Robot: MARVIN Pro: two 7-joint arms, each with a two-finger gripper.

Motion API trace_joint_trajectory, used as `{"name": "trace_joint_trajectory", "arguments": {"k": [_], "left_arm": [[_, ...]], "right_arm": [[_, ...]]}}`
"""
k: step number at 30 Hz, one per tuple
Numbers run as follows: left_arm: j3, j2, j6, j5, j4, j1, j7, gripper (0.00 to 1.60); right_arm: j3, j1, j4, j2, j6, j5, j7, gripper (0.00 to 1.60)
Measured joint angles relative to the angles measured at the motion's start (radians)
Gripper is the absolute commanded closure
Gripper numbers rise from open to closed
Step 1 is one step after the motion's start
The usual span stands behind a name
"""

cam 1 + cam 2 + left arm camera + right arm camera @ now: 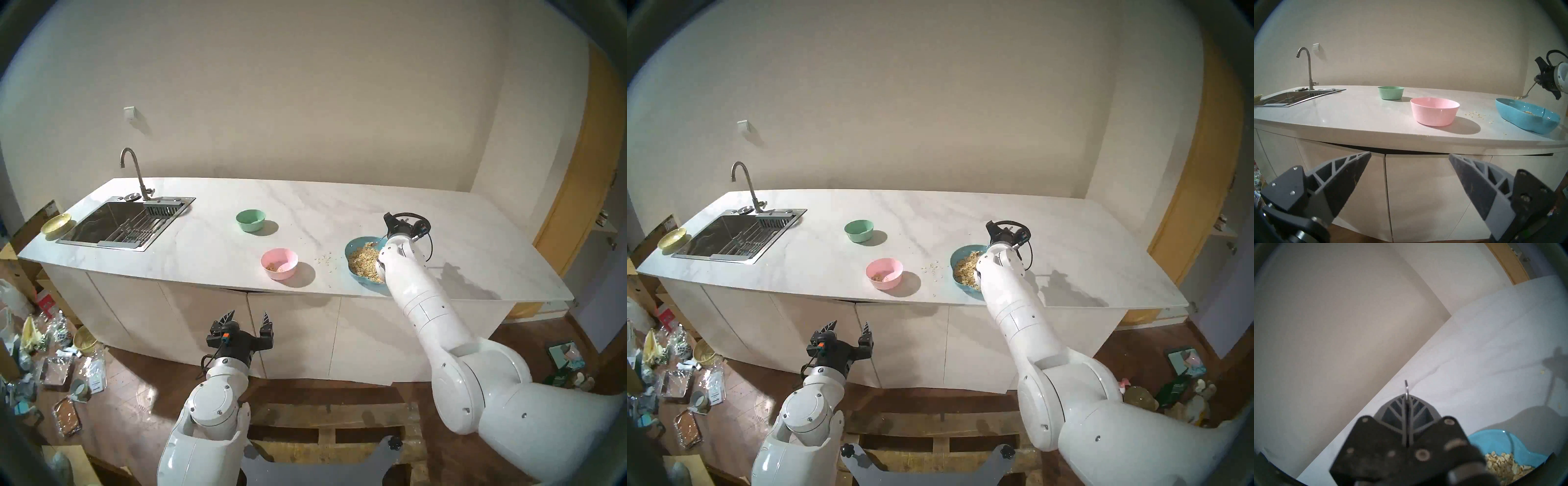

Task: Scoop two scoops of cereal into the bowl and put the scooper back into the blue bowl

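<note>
One scoop sits in pink bowl (279, 268). My right gripper (1407, 412) pinches spoon (1527, 94), loaded over blue bowl (1519, 117); next I carry it left, level. Left gripper (1409, 171) spread, idle.

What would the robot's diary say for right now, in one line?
right end effector: shut on spoon | spoon: loaded, above blue bowl | pink bowl: some cereal | left end effector: open, idle

home kitchen: marble counter (305, 217), steel sink (115, 220), faucet (134, 169), cabinets (203, 315).
</note>
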Motion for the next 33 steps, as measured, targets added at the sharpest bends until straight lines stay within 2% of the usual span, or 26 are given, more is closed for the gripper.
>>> {"name": "trace_joint_trajectory", "arguments": {"k": [16, 33], "left_arm": [[0.000, 0.000, 0.000, 0.000, 0.001, 0.000, 0.000, 0.00], [0.000, 0.000, 0.000, 0.000, 0.000, 0.000, 0.000, 0.00]], "right_arm": [[-0.020, 0.034, 0.159, 0.027, -0.031, -0.007, 0.098, 1.60], [-0.021, 0.072, 0.234, 0.047, -0.056, -0.006, 0.164, 1.60]]}}
